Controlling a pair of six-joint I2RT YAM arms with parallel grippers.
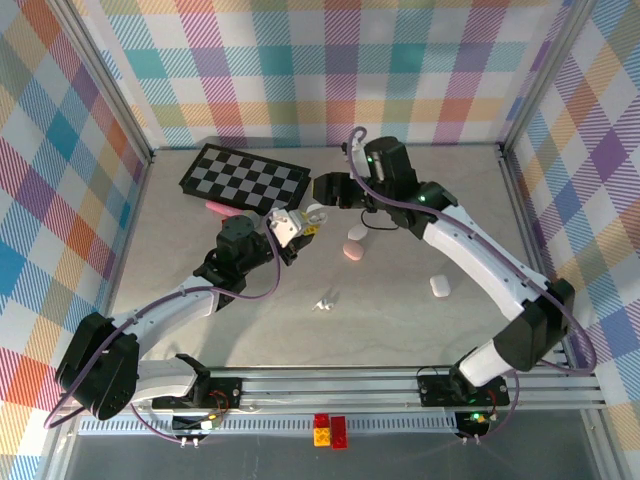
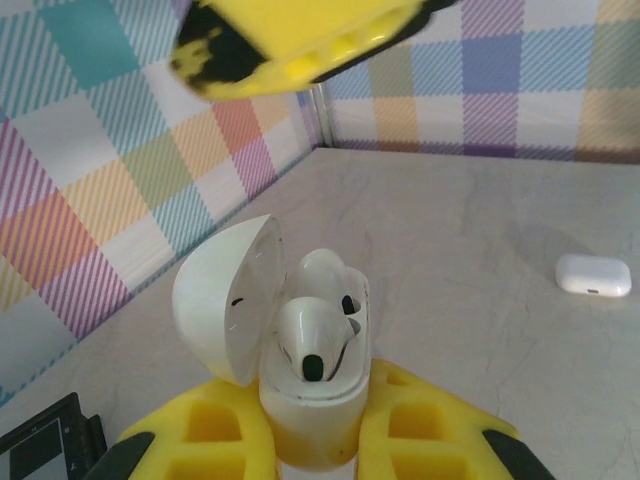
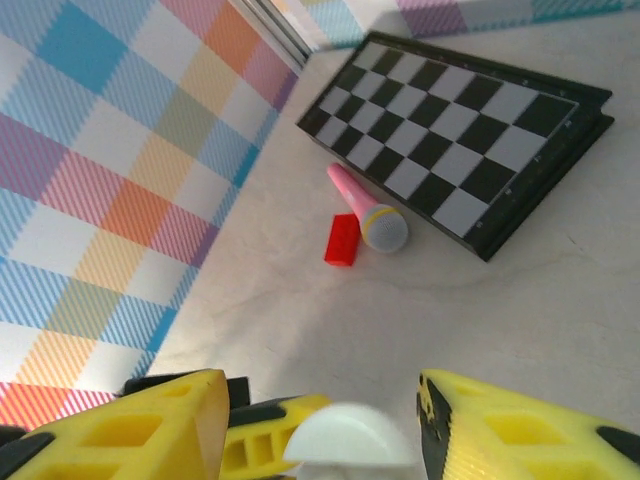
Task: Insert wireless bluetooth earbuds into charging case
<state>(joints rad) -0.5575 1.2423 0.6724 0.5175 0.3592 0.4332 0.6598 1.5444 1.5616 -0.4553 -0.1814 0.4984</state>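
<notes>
Across the grey table [image 1: 400,330], walled in by bright plaid panels, the biggest loose item is a folded black-and-white chessboard [image 1: 240,178] lying flat near the far left corner. Both arms reach toward the middle of the table. The left gripper [image 2: 315,440] has its yellow fingers [image 2: 200,440] clamped on the lower body of a white charging case [image 2: 305,400], holding it upright with its lid [image 2: 225,300] swung back. The right gripper [image 3: 320,440] hangs just above that case with its fingers [image 3: 520,430] about half open, and the rounded lid sits between them without touching either one. A pink toy microphone [image 3: 365,210] lies just in front of the chessboard's near edge, with a small red block [image 3: 342,240] right beside its grey head. To the right of the grippers rest a closed white case [image 1: 357,232] and a pink case [image 1: 353,251] close together, while another white case [image 1: 439,286] lies well apart toward the right. Two white earbuds [image 2: 312,345] sit in the wells of the held case, and a loose pair of earbuds [image 1: 324,302] lies on the table nearer the arm bases.
</notes>
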